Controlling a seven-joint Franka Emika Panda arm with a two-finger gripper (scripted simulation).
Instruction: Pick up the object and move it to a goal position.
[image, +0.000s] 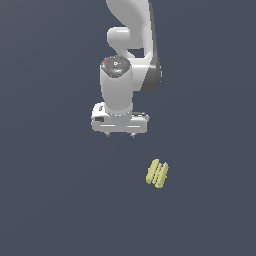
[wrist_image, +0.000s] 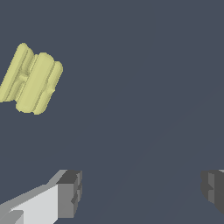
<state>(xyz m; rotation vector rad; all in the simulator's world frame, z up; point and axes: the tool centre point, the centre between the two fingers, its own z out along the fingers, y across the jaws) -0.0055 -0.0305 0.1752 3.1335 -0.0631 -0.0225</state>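
Observation:
The object is a small pale-yellow ridged piece of three parallel bars lying flat on the dark surface, below and toward the exterior view's right of my gripper. My gripper hangs from the white arm, fingers pointing down, well apart from the object. In the wrist view the object lies off to one side of the fingers, outside the gap between them. The gripper is open wide and empty.
The white arm comes down from the top of the exterior view. The dark grey surface spreads all around with nothing else on it in view.

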